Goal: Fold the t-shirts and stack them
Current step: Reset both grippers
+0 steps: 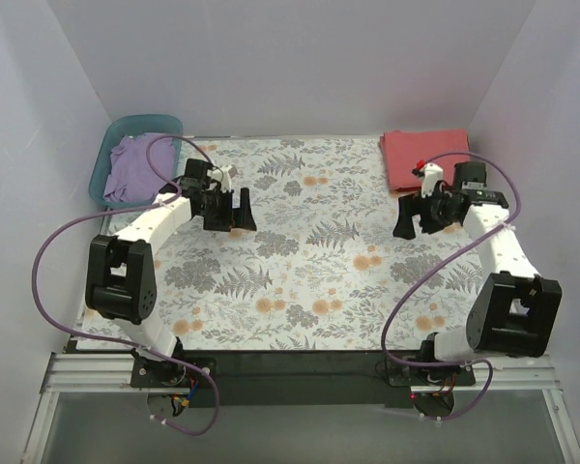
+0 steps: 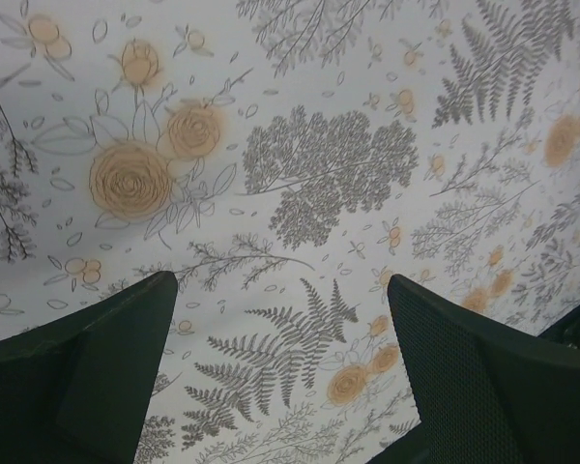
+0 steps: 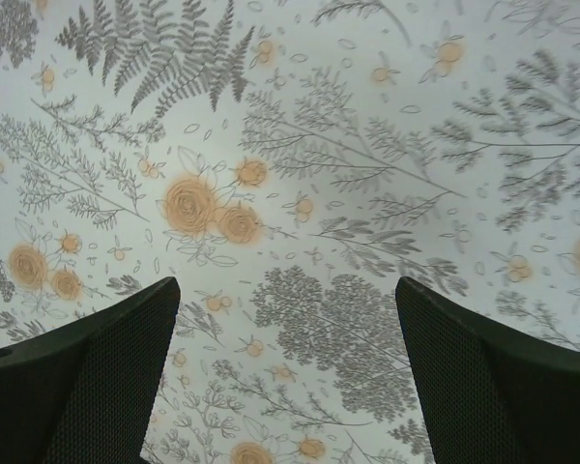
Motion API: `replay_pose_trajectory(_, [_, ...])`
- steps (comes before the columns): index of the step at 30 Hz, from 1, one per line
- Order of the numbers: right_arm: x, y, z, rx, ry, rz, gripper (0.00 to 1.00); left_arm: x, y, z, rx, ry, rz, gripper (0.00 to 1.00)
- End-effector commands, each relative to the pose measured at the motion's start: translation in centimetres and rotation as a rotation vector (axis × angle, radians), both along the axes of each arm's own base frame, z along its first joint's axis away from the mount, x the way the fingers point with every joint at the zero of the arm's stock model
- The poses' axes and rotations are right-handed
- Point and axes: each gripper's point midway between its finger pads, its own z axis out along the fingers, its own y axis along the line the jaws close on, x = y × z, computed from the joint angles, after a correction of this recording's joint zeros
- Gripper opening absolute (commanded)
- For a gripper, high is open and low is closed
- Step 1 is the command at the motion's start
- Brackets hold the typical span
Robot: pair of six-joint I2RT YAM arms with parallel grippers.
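Note:
A folded red t-shirt (image 1: 423, 158) lies at the back right of the table. A lavender purple t-shirt (image 1: 137, 166) lies crumpled in the teal tub (image 1: 107, 153) at the back left. No salmon-pink shirt shows. My left gripper (image 1: 230, 217) hangs open and empty over the floral cloth, right of the tub; in the left wrist view the gripper (image 2: 282, 290) frames only print. My right gripper (image 1: 413, 218) hangs open and empty just in front of the red shirt; in the right wrist view the gripper (image 3: 287, 290) shows only cloth between its fingers.
The white floral-print cloth (image 1: 309, 251) covers the tabletop. White walls close in the back and both sides. A black base bar (image 1: 300, 372) runs along the near edge, and purple cables loop from both arms.

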Motion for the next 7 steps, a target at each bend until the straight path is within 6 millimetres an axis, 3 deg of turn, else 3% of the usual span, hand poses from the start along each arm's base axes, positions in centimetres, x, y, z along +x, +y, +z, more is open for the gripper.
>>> replay_pose_trajectory(1, [-1.8,1.1,0.1,-0.041,-0.071,0.032,0.98,-0.9,0.9,1.4,0.028,-0.072,-0.001,0.90])
replay_pose_trajectory(7, [-3.7,2.1,-0.8,-0.053,-0.092,0.041,0.98,-2.8,1.6,2.6,0.037,-0.113,-0.002,0.91])
